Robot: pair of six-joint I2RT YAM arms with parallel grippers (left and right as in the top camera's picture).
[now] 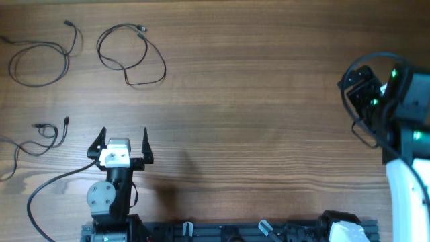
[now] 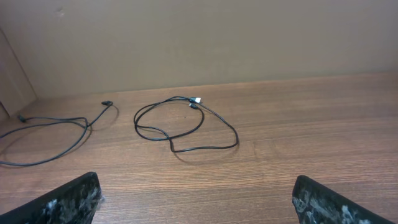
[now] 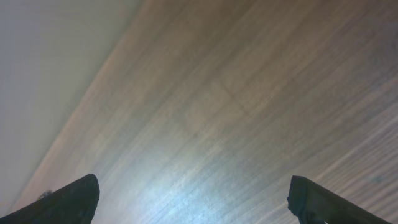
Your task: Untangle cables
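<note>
Three thin black cables lie apart as loose loops at the table's left. One cable [image 1: 39, 46] is at the far left back and also shows in the left wrist view [image 2: 62, 121]. A second cable [image 1: 132, 66] lies right of it and shows in the left wrist view [image 2: 169, 138]. The third cable [image 1: 46, 143] lies at the left edge, beside my left gripper. My left gripper [image 1: 123, 138] [image 2: 196, 199] is open and empty, well above bare wood in front of the second cable. My right gripper [image 1: 359, 81] [image 3: 193, 199] is open and empty at the far right, away from all cables.
The wooden table [image 1: 255, 114] spans the view, with a plain wall [image 2: 199, 37] behind its far edge. The left arm's own thick black cable [image 1: 47, 188] curves along the front left. The arm bases sit on a rail [image 1: 228, 232] at the front edge.
</note>
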